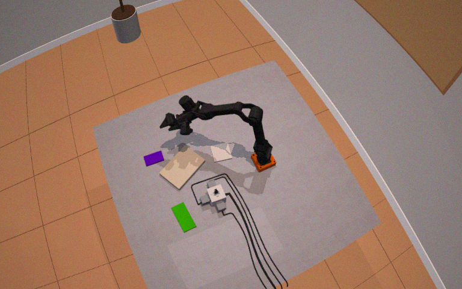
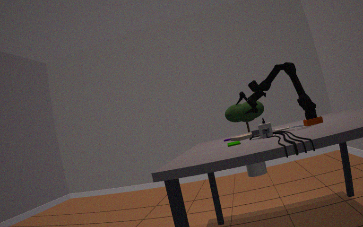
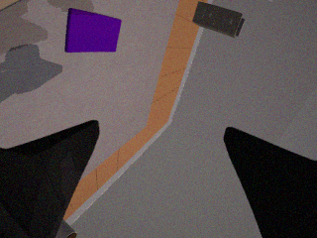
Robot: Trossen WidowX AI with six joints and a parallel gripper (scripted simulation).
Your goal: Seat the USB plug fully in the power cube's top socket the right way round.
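The white power cube (image 1: pixel 221 198) (image 2: pixel 269 126) stands on the table, with grey plugs and black cables at its sides. A small dark USB plug (image 1: pixel 216 192) (image 2: pixel 263 120) stands upright in the socket on its top. It is too small to tell its way round or depth. My gripper (image 1: pixel 165 127) (image 2: pixel 240 109) (image 3: pixel 162 130) is open and empty, high above the table and away from the cube, beyond the tan board. Cube and plug are outside the wrist view.
A tan board (image 1: pixel 182 168), a white square (image 1: pixel 221 153), a purple block (image 1: pixel 153 158) (image 3: pixel 92 31) and a green block (image 1: pixel 183 217) (image 2: pixel 233 143) lie around the cube. Black cables (image 1: pixel 249 229) run from the cube over the table's edge.
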